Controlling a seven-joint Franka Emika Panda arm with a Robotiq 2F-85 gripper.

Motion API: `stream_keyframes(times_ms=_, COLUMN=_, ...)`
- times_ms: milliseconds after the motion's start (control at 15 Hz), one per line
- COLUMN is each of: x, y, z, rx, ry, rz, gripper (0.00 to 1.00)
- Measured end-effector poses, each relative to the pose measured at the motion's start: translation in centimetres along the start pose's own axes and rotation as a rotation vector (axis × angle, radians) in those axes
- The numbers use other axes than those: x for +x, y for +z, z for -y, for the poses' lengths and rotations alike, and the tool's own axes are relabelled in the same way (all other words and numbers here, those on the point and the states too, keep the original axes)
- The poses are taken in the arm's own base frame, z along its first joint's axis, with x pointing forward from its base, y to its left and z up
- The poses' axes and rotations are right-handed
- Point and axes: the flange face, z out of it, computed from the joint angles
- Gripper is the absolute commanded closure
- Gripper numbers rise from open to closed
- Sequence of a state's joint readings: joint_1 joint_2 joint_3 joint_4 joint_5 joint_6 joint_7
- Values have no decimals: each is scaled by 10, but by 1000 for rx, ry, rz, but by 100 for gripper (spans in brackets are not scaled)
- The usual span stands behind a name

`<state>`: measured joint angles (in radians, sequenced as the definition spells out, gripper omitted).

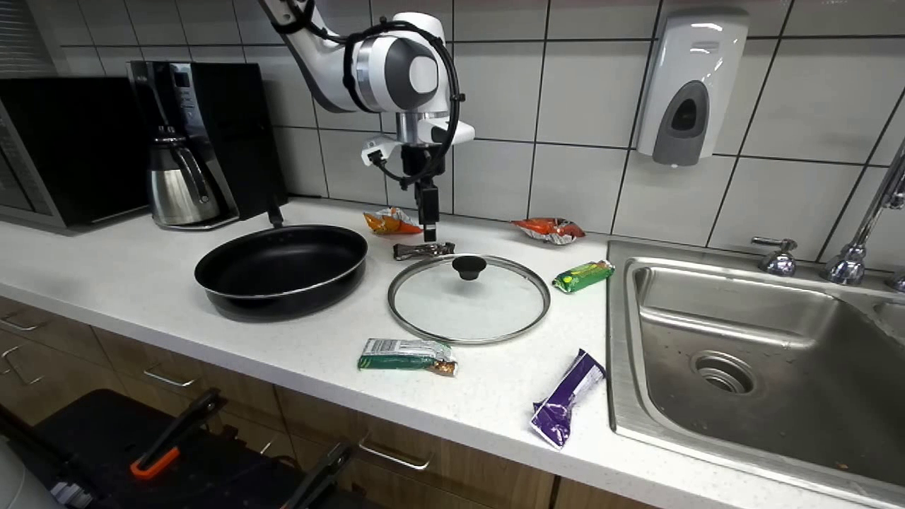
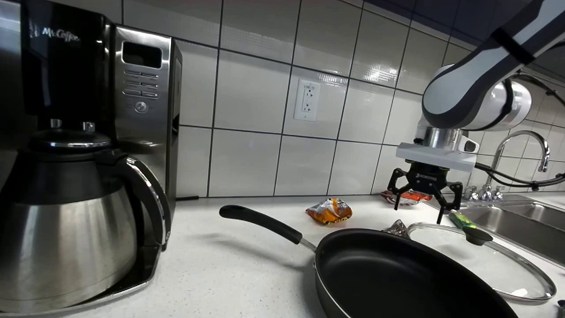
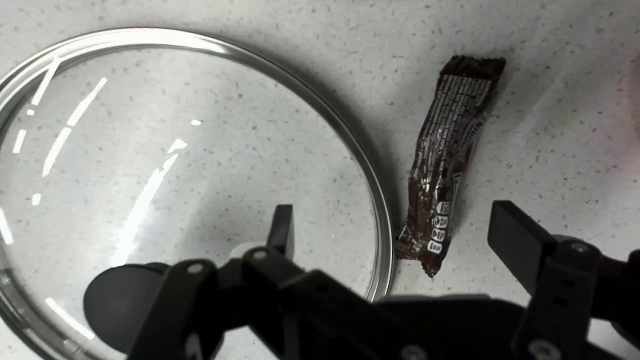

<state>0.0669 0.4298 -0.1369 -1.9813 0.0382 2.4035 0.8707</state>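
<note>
My gripper [image 1: 428,233] is open and empty above the counter. It also shows in an exterior view [image 2: 418,214] and in the wrist view [image 3: 400,230], with its two black fingers wide apart. Nearest to it is a dark brown wrapped bar [image 3: 447,160], which lies on the counter below, its lower end between the fingers in the wrist view. The bar [image 1: 424,250] lies close beside the rim of a round glass lid [image 1: 488,304] with a black knob. The lid [image 3: 175,100] partly lies under the left finger in the wrist view. No contact with either shows.
A black frying pan [image 1: 283,261] stands beside the lid. An orange bag [image 1: 393,222] and a red bag [image 1: 550,230] lie near the tiled wall. Green [image 1: 583,276], green-white [image 1: 406,355] and purple [image 1: 568,399] wrappers lie around the lid. A sink [image 1: 622,396] and coffee maker [image 2: 145,110] flank them.
</note>
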Motion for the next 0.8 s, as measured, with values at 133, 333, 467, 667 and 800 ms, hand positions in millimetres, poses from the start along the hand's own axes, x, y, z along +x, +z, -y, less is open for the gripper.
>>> stream_keyframes(times_ms=133, x=-3, y=5, z=9, rx=-2, ry=20, rz=1, gripper=0)
stream_keyframes(times_ms=333, x=-8, y=9, z=18, rx=2, ry=61, rz=6, gripper=0)
stream_keyframes(times_ms=467, x=-7, y=12, z=20, rx=3, ry=113, rz=12, gripper=0)
stream_keyframes(times_ms=667, x=-6, y=20, z=22, rx=-4, ry=187, rz=15, gripper=0)
stream_keyframes(times_ms=800, x=-6, y=26, z=24, rx=-10, ry=228, rz=16, gripper=0)
